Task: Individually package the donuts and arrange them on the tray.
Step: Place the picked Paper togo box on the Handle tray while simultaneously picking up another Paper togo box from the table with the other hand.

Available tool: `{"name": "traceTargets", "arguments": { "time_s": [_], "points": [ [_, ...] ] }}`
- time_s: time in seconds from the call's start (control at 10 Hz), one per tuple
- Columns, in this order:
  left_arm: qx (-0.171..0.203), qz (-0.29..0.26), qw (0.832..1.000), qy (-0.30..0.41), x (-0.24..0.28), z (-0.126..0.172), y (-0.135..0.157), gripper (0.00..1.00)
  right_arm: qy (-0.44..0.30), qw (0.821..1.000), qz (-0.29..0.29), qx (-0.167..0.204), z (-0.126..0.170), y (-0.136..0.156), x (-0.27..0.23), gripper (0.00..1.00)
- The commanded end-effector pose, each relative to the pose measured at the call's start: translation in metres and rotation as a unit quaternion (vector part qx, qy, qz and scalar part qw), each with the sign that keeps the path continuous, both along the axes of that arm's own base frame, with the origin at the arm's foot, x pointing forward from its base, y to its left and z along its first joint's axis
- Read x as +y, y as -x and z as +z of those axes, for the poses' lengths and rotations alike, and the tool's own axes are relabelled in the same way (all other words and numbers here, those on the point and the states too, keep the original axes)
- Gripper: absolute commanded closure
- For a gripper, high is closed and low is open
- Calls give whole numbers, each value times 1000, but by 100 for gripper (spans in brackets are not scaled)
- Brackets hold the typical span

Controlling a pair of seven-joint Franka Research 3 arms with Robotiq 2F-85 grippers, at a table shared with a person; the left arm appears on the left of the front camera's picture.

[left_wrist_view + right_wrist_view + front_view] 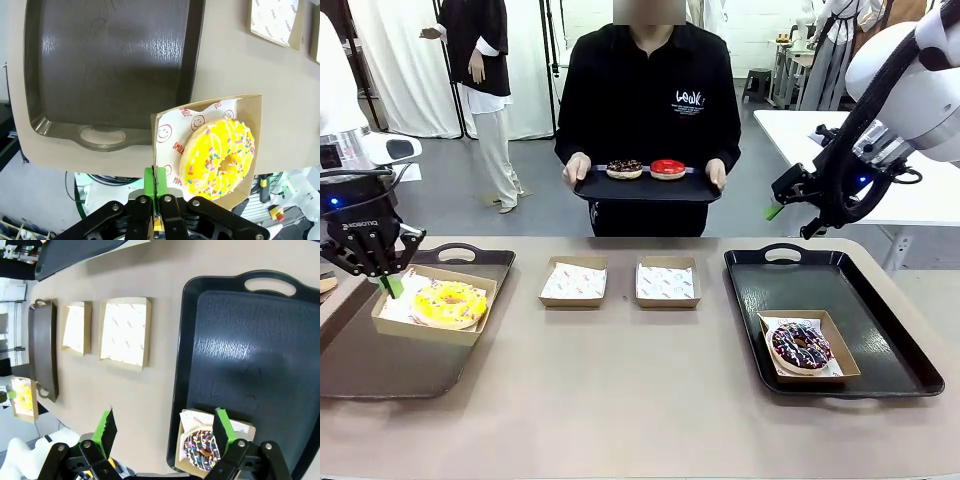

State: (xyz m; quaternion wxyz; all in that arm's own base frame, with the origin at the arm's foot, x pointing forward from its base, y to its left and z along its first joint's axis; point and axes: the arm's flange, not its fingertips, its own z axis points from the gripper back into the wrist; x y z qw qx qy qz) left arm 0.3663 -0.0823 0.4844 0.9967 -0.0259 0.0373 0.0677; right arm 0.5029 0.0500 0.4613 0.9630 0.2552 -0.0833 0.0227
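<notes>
Because a pinch would smear the icing, the left tool (390, 285) is clamped on the thin side wall of the box (425, 333) that carries the yellow donut (450, 302). In the left wrist view its green pads meet on that wall with no gap between them. The box is at the left of the bench (620, 400), overlapping the left tray (470, 253). It is lifted well clear of the tray. I judge it is being handled as one finished package.

The right tool (790, 215) is raised above the right tray (750, 300), fingers spread wide and holding nothing. At that tray's near left corner the sprinkled donut (801, 346) lies flat on a paper liner in a second box (842, 352), so it looks packed and placed. Two empty boxes (573, 281) with liners sit side by side at mid-bench. They are probably meant for the two donuts the person (650, 100) holds out on a third tray (645, 190), a chocolate donut (625, 169) and a red donut (668, 168) close together.

The yellow donut is a thick ring with bright icing, pale drizzle and fine coloured sprinkles, lying on paper printed with smiling faces. The sprinkled donut is dark and glossy with coloured flecks.
</notes>
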Motion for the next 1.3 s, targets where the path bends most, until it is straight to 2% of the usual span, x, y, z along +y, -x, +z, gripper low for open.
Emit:
{"name": "traceTargets", "arguments": {
  "time_s": [0.0, 0.5, 0.8, 1.2],
  "points": [
    [-2, 4, 1000, 2, -1, 2, 0, 99, 2, 1000, 2, 0, -1, 0, 0, 0],
    [0, 0, 1000, 0, 0, 0, 0, 99, 0, 1000, 0, 0, 0, 0, 0, 0],
    [-20, -46, 999, 0, 36, 0, 0, 99, 81, 996, 4, 32, 8, -25, 40, 0],
    [-25, -65, 998, -8, 64, -16, -11, 99, 144, 988, -22, 57, 11, -61, 106, 0]
  ]
}}
